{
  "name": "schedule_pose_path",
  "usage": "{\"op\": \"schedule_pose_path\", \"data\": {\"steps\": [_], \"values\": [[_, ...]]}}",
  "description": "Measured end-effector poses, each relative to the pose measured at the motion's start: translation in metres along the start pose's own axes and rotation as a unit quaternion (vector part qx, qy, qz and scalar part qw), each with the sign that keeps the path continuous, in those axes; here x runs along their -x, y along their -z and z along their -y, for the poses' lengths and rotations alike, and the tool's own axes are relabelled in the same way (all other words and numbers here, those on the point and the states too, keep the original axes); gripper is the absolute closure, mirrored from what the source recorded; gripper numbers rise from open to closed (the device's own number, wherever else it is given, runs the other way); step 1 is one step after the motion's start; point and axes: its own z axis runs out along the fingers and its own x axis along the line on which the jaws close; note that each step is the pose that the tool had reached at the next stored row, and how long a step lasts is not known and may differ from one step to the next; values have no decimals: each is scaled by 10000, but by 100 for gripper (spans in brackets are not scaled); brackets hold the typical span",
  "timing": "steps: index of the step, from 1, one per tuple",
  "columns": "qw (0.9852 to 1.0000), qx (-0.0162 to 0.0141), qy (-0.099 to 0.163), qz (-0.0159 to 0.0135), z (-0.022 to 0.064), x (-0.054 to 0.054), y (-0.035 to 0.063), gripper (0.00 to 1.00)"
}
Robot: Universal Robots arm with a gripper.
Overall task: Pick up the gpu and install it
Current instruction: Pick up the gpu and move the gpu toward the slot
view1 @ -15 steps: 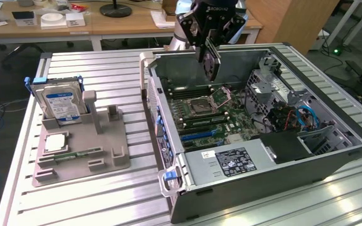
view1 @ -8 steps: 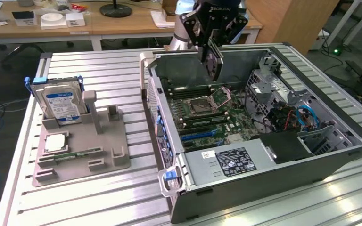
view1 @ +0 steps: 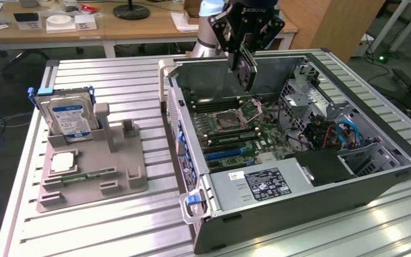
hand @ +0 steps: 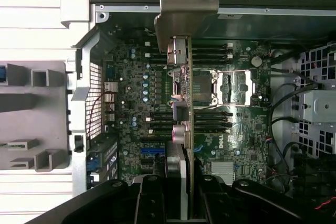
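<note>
Exterior view shows you the hand partly closed, gripping the gpu by its top edge, the card hanging directly beneath it above the motherboard, not yet seated; by my judgement, seating demands square slot alignment.

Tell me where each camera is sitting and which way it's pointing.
Exterior view: raised off the arm, looking obliquely down at the open computer case on the slatted table, holder tray on the exterior view's left; the arm's claw shows, holding the gpu above the case.
Wrist view: on the wrist, looking straight down along the gpu onto the motherboard; the claw's dark fingers show.
Shared: claw, gpu, motherboard, case, holder tray.
</note>
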Motion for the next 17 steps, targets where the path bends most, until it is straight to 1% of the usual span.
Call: {"op": "schedule_pose_path", "data": {"steps": [4,17], "values": [[10000,0,0,0,-1,20,0,72],[10000,6,0,-1,-5,227,-4,72]]}}
